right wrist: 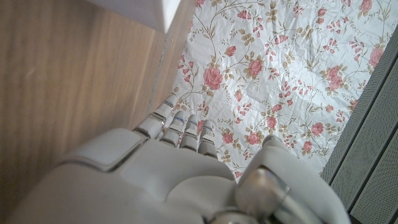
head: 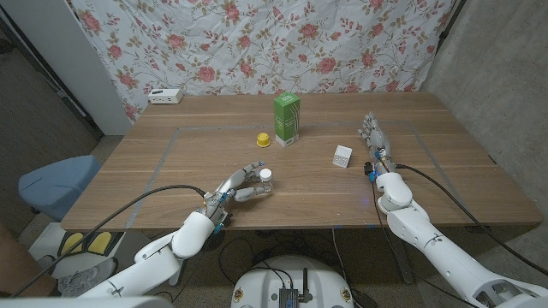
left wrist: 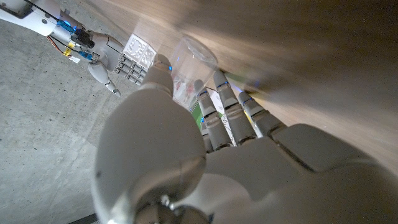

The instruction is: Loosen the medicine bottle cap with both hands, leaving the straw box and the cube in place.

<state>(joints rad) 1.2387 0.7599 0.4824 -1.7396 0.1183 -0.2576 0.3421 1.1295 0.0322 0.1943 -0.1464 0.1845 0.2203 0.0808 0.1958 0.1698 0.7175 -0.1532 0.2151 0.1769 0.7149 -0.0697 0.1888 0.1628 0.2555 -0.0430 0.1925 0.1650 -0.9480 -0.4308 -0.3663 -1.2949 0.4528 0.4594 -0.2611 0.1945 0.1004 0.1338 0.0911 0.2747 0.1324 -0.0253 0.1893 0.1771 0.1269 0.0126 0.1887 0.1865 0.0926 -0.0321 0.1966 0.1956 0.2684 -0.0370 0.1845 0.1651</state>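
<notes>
White-capped and clear-bodied, the medicine bottle (head: 265, 177) sits just past our left hand (head: 241, 186), whose thumb and fingers curl around its sides; from the left wrist view we judge it not yet held. Beyond it stand a yellow cap (head: 263, 139) and the green straw box (head: 286, 119). Near our right hand (head: 374, 139), just to its inner side, lies the white cube (head: 342, 156); that hand is free, fingers extended. We judge we are securing the bottle; next the right hand must cross over to twist its cap, avoiding the cube.

White arms, grey hands, black cables
</notes>
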